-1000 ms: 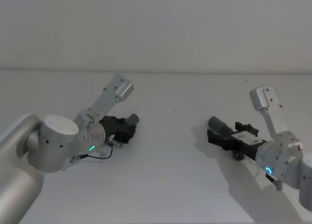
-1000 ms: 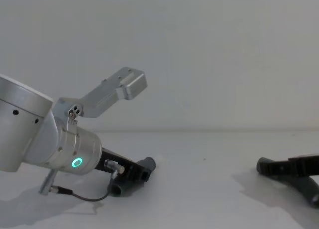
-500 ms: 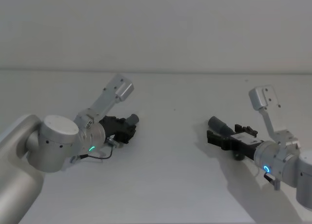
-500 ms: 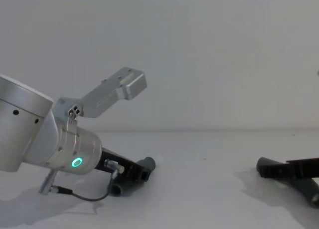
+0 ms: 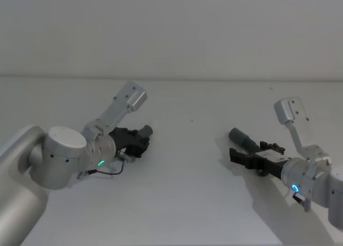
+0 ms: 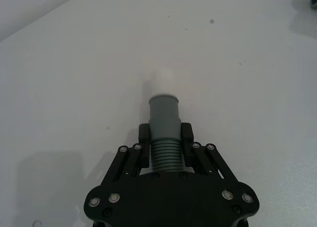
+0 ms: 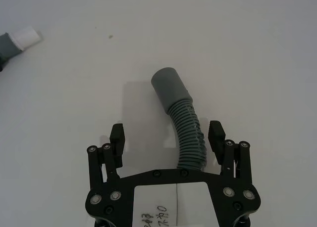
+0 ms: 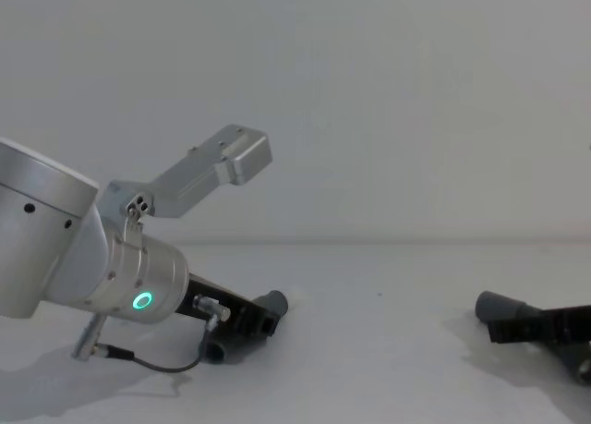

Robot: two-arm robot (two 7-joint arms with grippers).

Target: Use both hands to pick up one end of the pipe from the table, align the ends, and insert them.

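Observation:
My left gripper [image 5: 138, 142] [image 6: 165, 138] is shut on one piece of the pipe [image 6: 164, 148], a dark grey tube with ribs, a smooth collar and a white tip [image 6: 162, 81]. This piece [image 8: 271, 304] sits low over the table [image 5: 187, 198] at the left. At the right, the longer ribbed piece [image 7: 188, 130] [image 5: 239, 137] lies on the table, its smooth socket end [image 7: 168, 86] [image 8: 499, 306] pointing towards the left piece. My right gripper [image 5: 247, 157] [image 7: 166, 137] is open, with its fingers [image 7: 216, 135] either side of the ribbed part and apart from it.
A blank wall [image 5: 171, 31] stands behind the table's far edge. Bare table lies between the two pieces. The left arm's cable [image 8: 157, 364] loops near the table surface.
My right gripper has drawn back along the ribbed piece and dropped lower, baring more of the socket end. The left arm and its piece have not moved.

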